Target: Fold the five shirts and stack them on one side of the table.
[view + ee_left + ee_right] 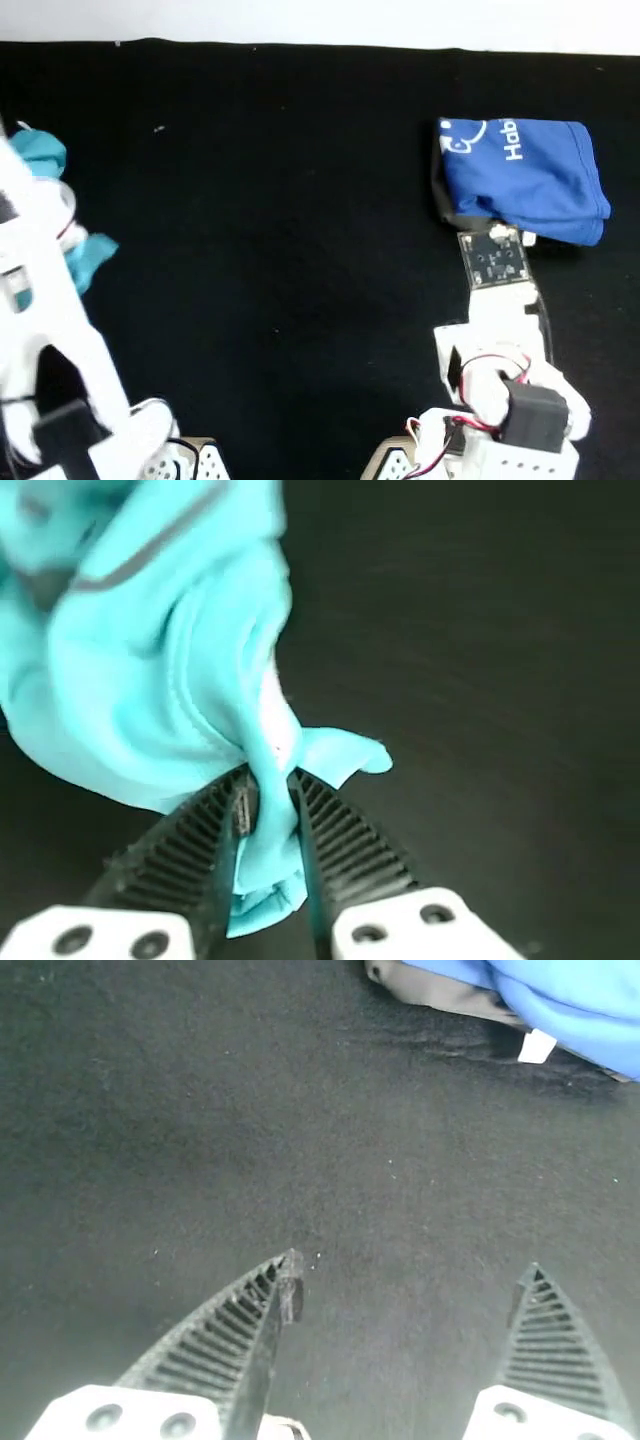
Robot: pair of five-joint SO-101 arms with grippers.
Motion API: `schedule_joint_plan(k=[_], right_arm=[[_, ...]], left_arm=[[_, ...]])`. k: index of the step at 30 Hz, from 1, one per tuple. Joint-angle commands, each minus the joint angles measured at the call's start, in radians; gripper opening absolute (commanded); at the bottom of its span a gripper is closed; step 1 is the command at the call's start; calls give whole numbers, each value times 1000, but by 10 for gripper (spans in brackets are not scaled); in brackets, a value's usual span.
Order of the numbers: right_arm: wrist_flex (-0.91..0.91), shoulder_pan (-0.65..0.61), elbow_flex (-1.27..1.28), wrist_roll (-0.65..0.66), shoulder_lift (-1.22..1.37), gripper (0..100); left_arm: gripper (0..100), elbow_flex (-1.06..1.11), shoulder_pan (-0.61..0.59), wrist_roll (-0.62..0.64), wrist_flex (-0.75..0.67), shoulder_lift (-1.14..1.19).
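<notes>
**Item 1. Turquoise shirt** (170, 660)
- It is hanging bunched and unfolded from the left gripper (265, 785).
- The ribbed jaws are clenching a pinch of its fabric, and a tail of cloth is trailing down between them.
- In the high view it is showing at the left edge of the black table (280, 200), partly behind the left arm (50, 330).
- Judgement: it is being gripped by a single fold so that it can be drawn inward and spread flat. It is not yet folded.

**Item 2. Blue shirt** (525, 175)
- It is lying folded at the far right of the table.
- It is resting on a dark folded garment (450, 995), whose edge is peeping out from beneath.
- A small white tag (537, 1045) is sticking out on the near side.
- Judgement: this pair is serving as the stack, and the right side is being kept as the collecting place.

**Item 3. Right gripper** (410, 1280)
- Its jaws are standing spread wide and gripping nothing.
- It is hovering over bare table just short of the stack, on the right arm (500, 340).
- Judgement: it is waiting clear of the finished pile so as not to disturb it, and it is free to help with the turquoise shirt.

**Item 4. Progress**
- Judgement: the task is looking under halfway done, with two garments stacked and a third in hand.
</notes>
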Motion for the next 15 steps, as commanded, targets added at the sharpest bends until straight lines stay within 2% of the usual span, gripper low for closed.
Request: schedule_joint_plan(k=[1,7,15], right_arm=[[-51,1,33,8,-5,317],[-59,1,30,8,-2,317],[-59,1,27,8,1,317]], left_arm=[[9,-220,243,15,130,-136],[9,-351,544,15,192,-185],[33,-358,823,17,176,-191]])
